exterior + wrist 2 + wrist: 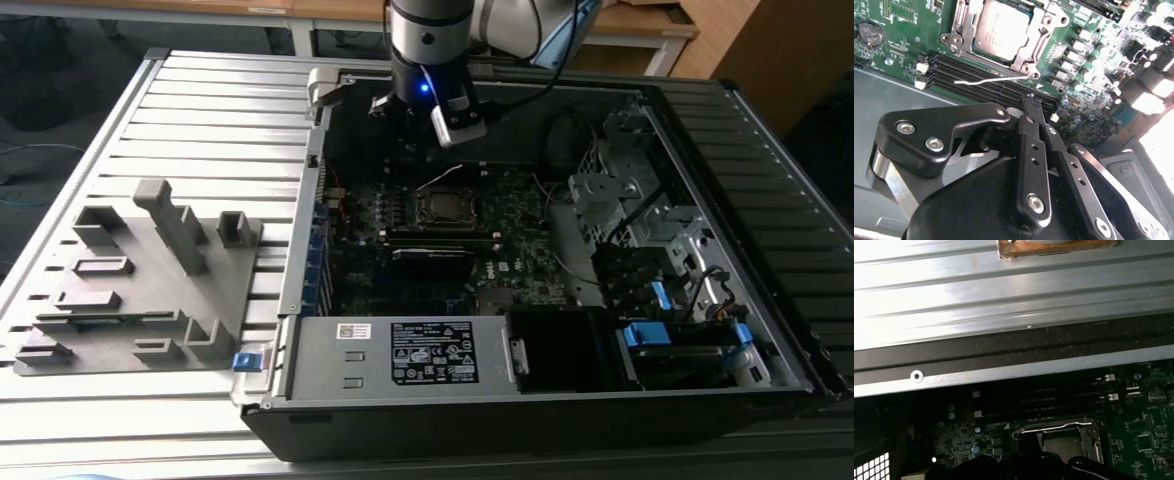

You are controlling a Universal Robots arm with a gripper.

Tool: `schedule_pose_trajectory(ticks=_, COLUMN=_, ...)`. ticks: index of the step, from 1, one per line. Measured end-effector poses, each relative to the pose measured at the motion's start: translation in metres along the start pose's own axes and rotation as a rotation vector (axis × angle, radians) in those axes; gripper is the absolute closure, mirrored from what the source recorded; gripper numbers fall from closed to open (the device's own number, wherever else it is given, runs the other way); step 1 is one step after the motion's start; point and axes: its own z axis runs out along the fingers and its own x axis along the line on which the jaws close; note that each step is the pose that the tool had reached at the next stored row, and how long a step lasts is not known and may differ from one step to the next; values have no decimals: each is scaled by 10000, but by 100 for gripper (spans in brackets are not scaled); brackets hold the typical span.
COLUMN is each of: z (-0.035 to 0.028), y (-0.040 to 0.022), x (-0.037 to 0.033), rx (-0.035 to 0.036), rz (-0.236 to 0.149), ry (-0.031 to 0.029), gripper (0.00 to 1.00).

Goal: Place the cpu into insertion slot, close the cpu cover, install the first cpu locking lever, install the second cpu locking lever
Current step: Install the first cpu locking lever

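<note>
The cpu (1001,27) lies in the insertion slot (445,205) on the green board, its dull silver top showing. The cpu cover (999,58) is down flat around it as a silver frame. One thin silver locking lever (986,80) sticks out free from the socket's corner, unlatched; in the exterior view it rises as a thin line (441,180) behind the socket. My gripper (1031,100) hovers above the memory slots beside the socket, its black fingers shut together with nothing between them. In the exterior view the gripper (457,125) hangs above the back of the case.
Long black memory slots (979,85) run beside the socket. The case's metal wall (1004,372) stands close behind the board. A grey fixture tray (134,290) lies on the exterior view's left. A power supply (400,355) and a drive cage (641,220) crowd the case.
</note>
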Motion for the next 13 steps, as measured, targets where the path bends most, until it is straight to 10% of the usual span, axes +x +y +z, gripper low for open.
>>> schedule_pose_trajectory(ticks=13, z=13, y=-2, x=-1, rx=-165, rz=-76, ry=-182, gripper=89)
